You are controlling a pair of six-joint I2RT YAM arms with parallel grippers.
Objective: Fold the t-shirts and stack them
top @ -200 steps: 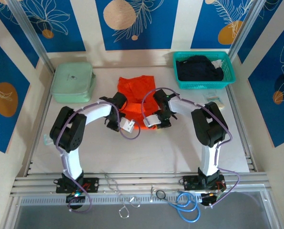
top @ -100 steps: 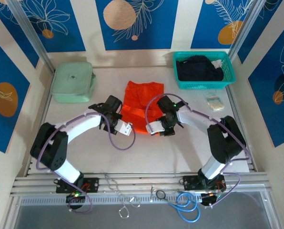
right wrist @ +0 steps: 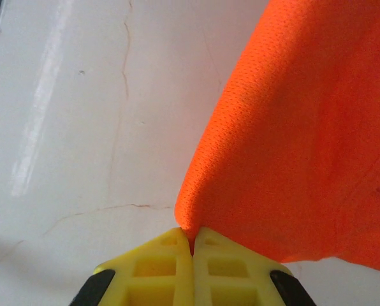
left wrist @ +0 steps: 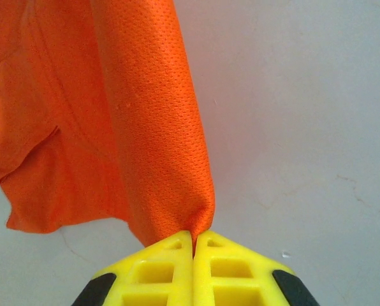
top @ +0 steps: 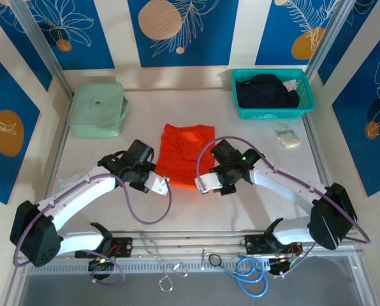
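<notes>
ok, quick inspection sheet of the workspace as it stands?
Surface: table, pale, hairline cracks.
Job's things: orange shirt mid-table, near edge held at both ends; black shirt bunched in basket.
Clutter: green box far left; pale packet right.
Grippers: left gripper shut on orange shirt; right gripper shut on orange shirt.
Cables: purple cables looped off both arms; blue coil at near rail.
Surroundings: blue-and-white walls.
</notes>
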